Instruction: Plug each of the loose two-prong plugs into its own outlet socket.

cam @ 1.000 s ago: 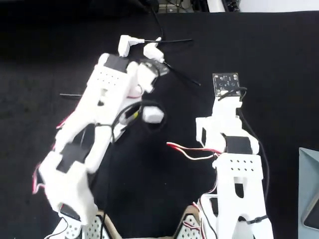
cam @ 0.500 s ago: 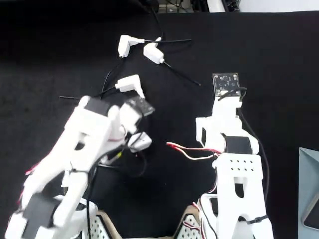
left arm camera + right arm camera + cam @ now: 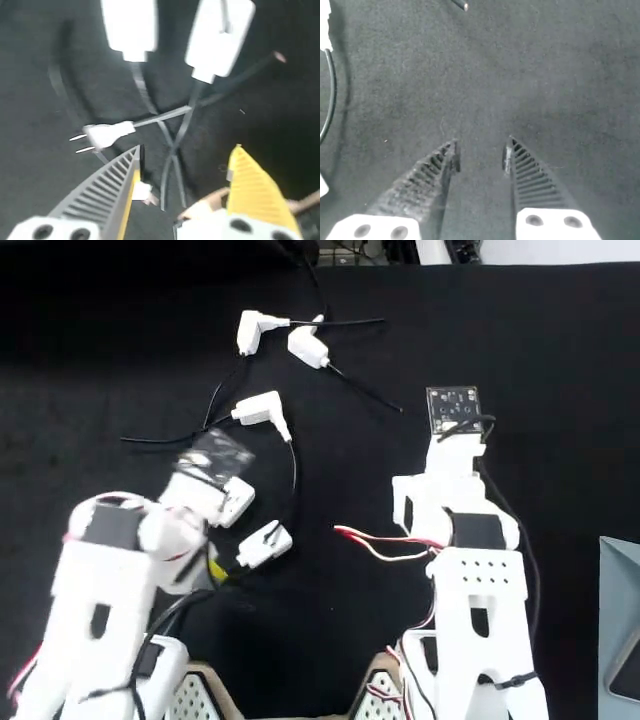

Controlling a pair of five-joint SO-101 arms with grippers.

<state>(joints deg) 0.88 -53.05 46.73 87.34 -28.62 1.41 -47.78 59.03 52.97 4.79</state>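
Note:
Three white plug and socket pieces lie at the back of the black mat: one [image 3: 250,330], a second [image 3: 308,347] and an angled one [image 3: 262,407], all on thin black cables. A fourth white piece [image 3: 268,542] sits close to the left arm's wrist at a cable's end; I cannot tell if they touch. The left arm [image 3: 105,580] is folded back at the front left. In its wrist view, my left gripper [image 3: 187,147] is open and holds nothing. Beyond it lie a two-prong plug [image 3: 107,134] and two white blocks [image 3: 129,25] [image 3: 220,35]. My right gripper [image 3: 481,150] is open over bare mat.
Black cables [image 3: 293,465] loop across the mat between the white pieces. The right arm [image 3: 470,560] stands at the front right, with red and white wires [image 3: 375,545] hanging beside it. A grey tray corner [image 3: 622,620] shows at the right edge.
The left arm has pulled back from the far plug pieces to the front left. The white piece by its wrist came along with it. The right arm has not moved.

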